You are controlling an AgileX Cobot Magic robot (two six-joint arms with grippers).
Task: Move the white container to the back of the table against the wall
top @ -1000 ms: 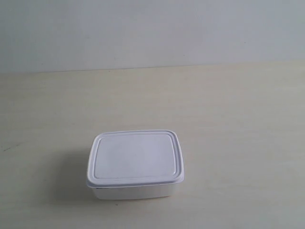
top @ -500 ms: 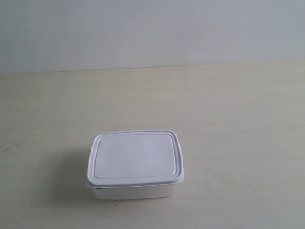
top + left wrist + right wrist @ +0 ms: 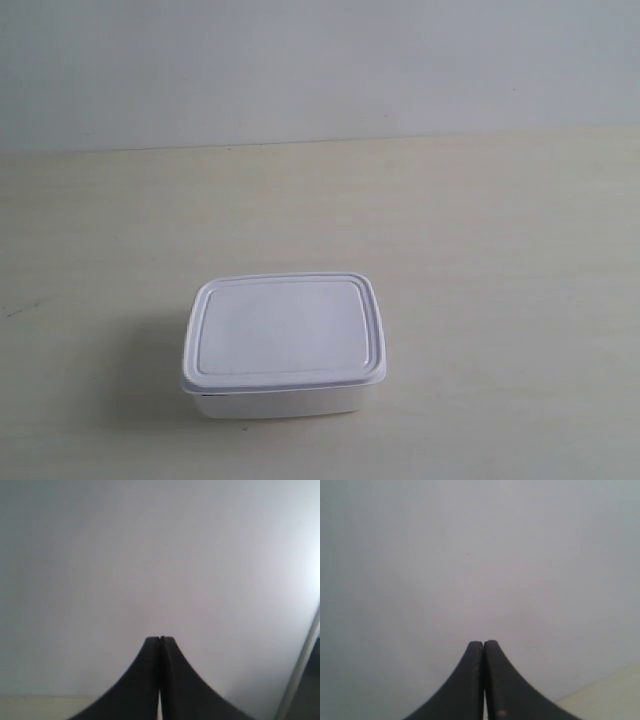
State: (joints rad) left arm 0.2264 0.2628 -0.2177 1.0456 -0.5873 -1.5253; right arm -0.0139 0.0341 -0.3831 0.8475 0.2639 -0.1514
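Observation:
The white container (image 3: 283, 343), lid on, sits on the pale beige table (image 3: 480, 250) toward the front in the exterior view, well short of the grey-white wall (image 3: 320, 70). No arm shows in that view. My left gripper (image 3: 160, 639) is shut with nothing between its black fingers and faces the wall (image 3: 150, 555). The right gripper (image 3: 483, 643) is also shut and empty, pointing at the wall (image 3: 470, 555), with a corner of table (image 3: 610, 697) showing. Neither wrist view shows the container.
A thin pale strip with a dark area beyond it (image 3: 305, 670) runs along one edge of the left wrist view. A small dark scuff (image 3: 20, 310) marks the table at the exterior view's left.

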